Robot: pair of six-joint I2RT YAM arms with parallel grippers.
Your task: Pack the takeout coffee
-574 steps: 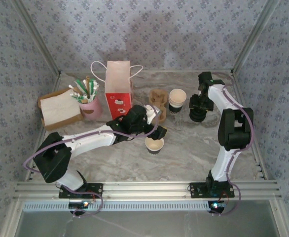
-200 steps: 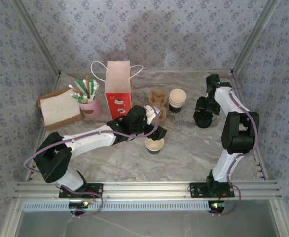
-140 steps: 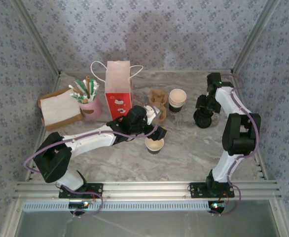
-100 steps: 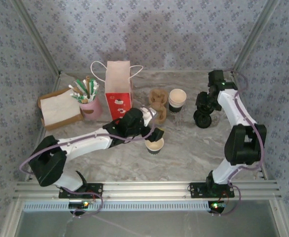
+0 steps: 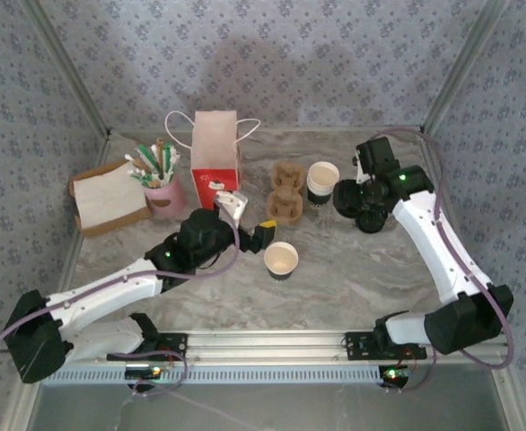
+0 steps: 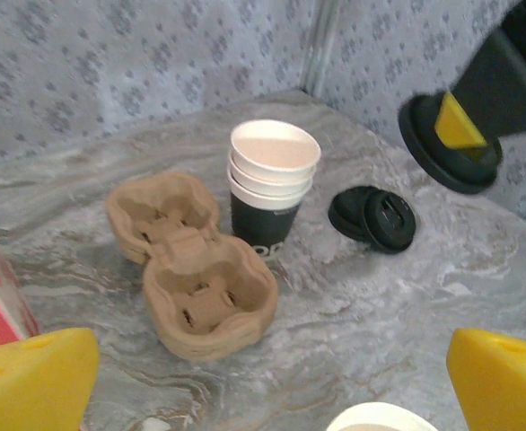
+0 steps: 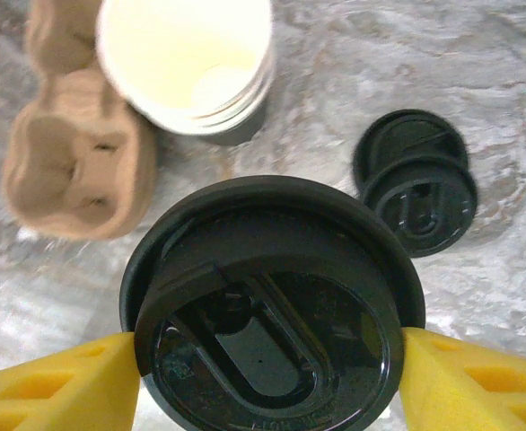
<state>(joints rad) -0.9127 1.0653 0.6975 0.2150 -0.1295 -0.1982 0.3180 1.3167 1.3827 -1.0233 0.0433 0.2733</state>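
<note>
Marble tabletop [image 5: 353,278], patterned walls behind. Left arm stretched high and forward from its base; left gripper [image 6: 267,388] spread wide, empty, just short of upright, uncovered black cup [image 5: 281,260]. Right arm arched over far side; right gripper [image 7: 267,377] clamped across black lid [image 7: 272,305], held level above table beside stacked cups [image 5: 322,184].

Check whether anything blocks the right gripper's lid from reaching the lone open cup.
Nothing visible does. The right gripper holds the black lid aloft; bare tabletop lies between it and the open cup. The cup stack and carrier sit farther back, off that line.
</note>
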